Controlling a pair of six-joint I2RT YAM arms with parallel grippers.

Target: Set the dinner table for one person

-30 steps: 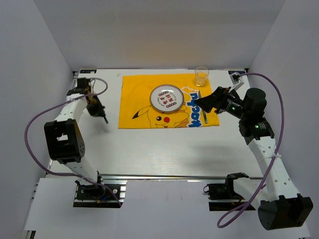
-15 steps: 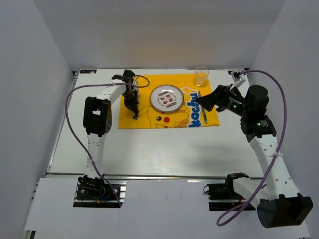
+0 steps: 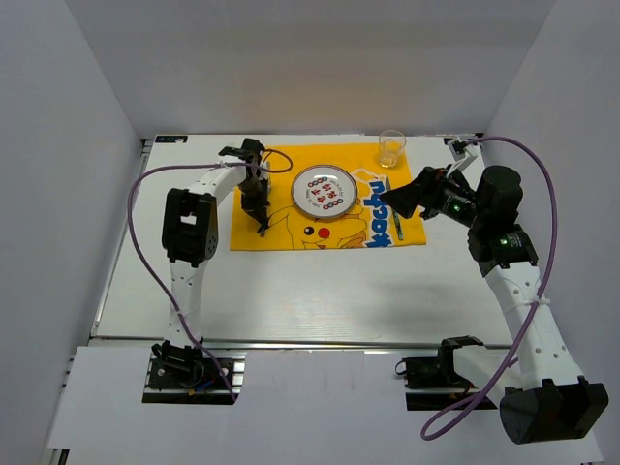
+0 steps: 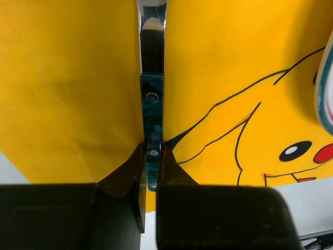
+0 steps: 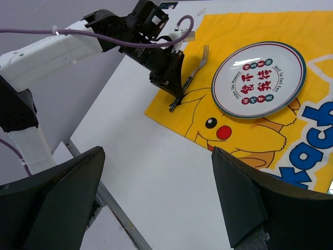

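Observation:
The white dinner table [image 3: 291, 281] carries a yellow Pikachu placemat [image 3: 281, 228] with a round patterned plate [image 3: 325, 192] in its middle. My left gripper [image 3: 258, 206] is over the mat's left part, left of the plate. It is shut on the teal handle of a fork [image 4: 152, 99] whose tines point away toward the mat's far edge. The right wrist view shows the fork [image 5: 192, 73] lying low along the mat; I cannot tell if it touches. My right gripper [image 3: 395, 199] is open and empty above the mat's right side.
A small clear glass [image 3: 391, 147] stands at the mat's far right corner. A thin dark utensil [image 3: 396, 221] lies on the mat's right strip, under my right gripper. A metal rail [image 3: 320, 342] runs along the table's front edge. Grey walls enclose three sides.
My left arm has swung right from the table's left side onto the placemat, carrying the fork, and has moved only slightly in the last half second. The right arm has barely moved.

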